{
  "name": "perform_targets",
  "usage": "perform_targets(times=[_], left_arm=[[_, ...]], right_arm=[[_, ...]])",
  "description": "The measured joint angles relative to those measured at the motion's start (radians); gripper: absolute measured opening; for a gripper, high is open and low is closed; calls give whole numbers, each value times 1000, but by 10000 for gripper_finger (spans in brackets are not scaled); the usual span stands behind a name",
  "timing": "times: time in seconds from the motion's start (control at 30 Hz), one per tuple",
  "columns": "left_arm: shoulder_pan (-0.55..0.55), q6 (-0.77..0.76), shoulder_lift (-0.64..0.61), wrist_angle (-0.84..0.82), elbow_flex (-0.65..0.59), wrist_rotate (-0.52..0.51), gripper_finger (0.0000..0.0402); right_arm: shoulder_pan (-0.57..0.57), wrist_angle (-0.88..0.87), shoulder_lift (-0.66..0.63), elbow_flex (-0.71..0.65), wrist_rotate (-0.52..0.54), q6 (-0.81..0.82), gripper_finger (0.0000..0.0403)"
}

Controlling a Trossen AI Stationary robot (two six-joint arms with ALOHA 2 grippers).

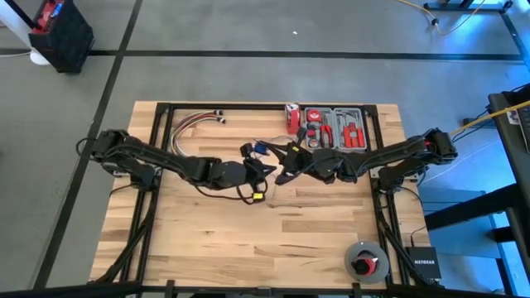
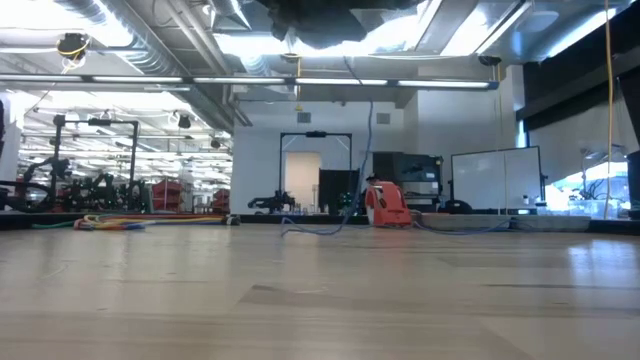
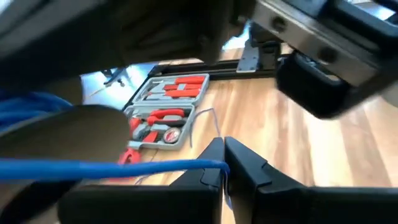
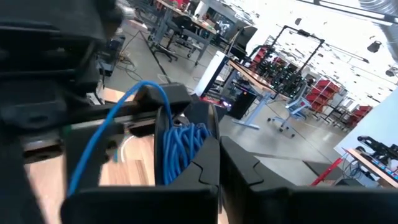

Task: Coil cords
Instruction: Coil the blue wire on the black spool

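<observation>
The cord is a thin blue wire. Several turns of it form a small coil (image 4: 183,149) at my right gripper (image 4: 219,152), which is shut. One strand (image 3: 124,167) runs from there to my left gripper (image 3: 222,163), shut on it. The two grippers (image 1: 267,170) (image 1: 290,172) meet tip to tip high above the table's middle. In the low view a loose length of cord (image 2: 352,130) hangs from them, and its lower end (image 2: 310,228) lies on the table. My left gripper pinches a single strand of the cord (image 3: 210,164) between its two fingertips. The fingers lie across the strand, which runs off straight toward the coil, clear of the table. My right gripper is shut at the coil's turns (image 4: 186,158). Its own finger hides the contact. The coil is held clear of the table, with one loop (image 4: 124,106) standing out of it.
An open grey tool case (image 1: 335,128) with red-handled tools lies at the table's far right. A bundle of coloured wires (image 1: 195,124) lies far left. A grey round spool (image 1: 366,261) sits at the near right corner, with a black box (image 1: 422,263) beside it.
</observation>
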Motion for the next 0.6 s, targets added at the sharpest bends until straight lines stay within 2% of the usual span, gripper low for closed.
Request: perform_targets(times=[0.1,0.2,0.33,0.47,0.6], left_arm=[[-3,-25,-12,-27,0,28,36],[-18,-60,-41,-138,0,49,78],[-51,-149,-116,-475,54,50,124],[-88,-330,-193,-859,132,49,146],[-111,-436,-261,-1002,140,45,150]], right_arm=[[0,-12,-1,1,3,1,2],[-1,-19,-1,2,6,3,2],[-1,-20,-2,2,7,1,2],[-1,-24,-2,2,8,-3,2],[-1,-27,-2,2,1,-4,2]])
